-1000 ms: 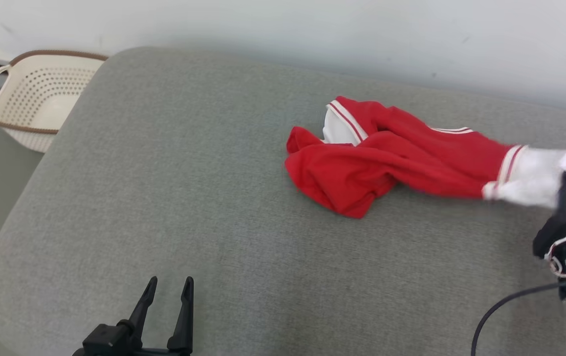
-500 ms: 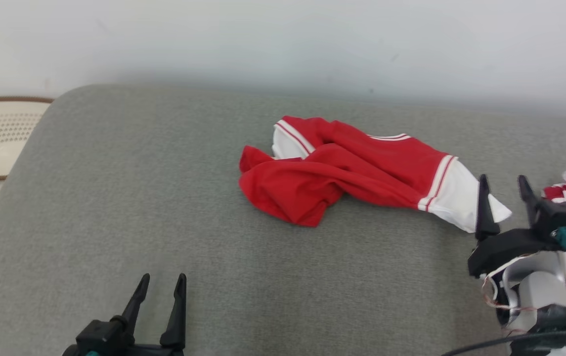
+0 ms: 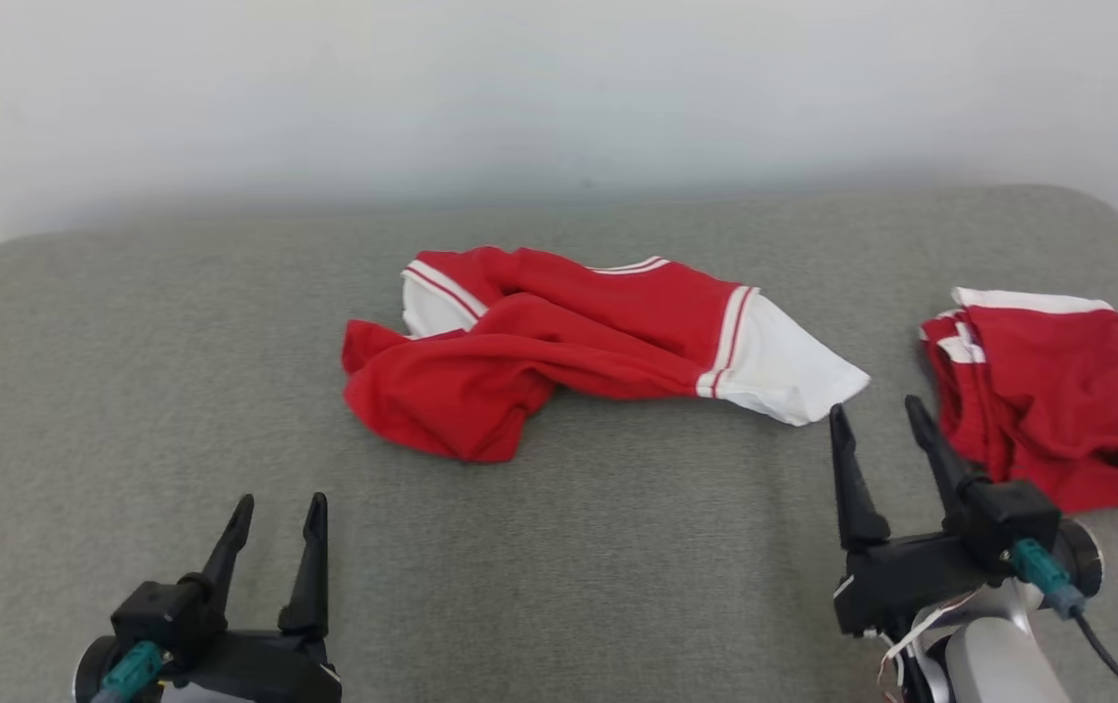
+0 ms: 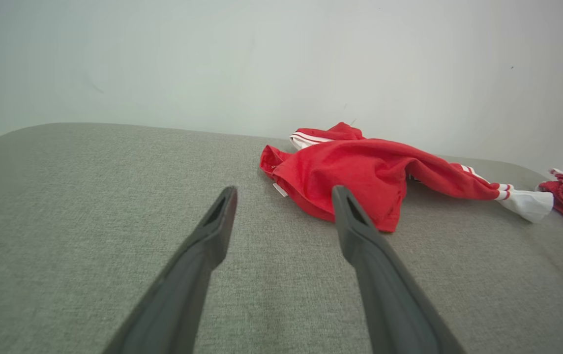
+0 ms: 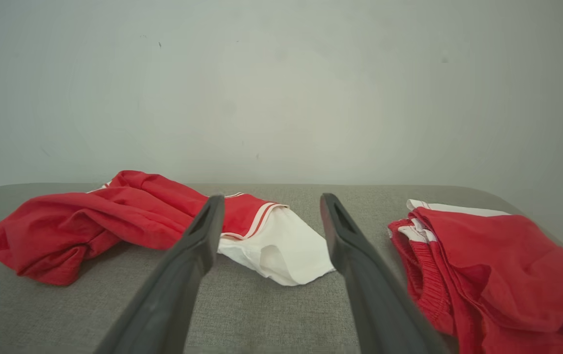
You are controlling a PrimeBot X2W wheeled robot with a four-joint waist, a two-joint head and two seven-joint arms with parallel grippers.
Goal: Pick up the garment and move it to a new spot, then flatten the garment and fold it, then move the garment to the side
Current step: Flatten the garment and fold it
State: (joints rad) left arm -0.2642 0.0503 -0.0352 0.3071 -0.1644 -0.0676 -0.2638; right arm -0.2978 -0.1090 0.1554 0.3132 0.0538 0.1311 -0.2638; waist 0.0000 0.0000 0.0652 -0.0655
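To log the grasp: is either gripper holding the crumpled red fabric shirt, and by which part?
Nothing is held. The left gripper and the right gripper stand open; the crumpled red shirt lies free on the grey cushion.

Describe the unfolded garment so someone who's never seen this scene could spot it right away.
On the wide grey fabric cushion, look near the middle. There lies a crumpled red jersey with one white, stripe-edged sleeve stretched out to the right. Unlike the folded red garment with white trim further right, it is rumpled and spread long.
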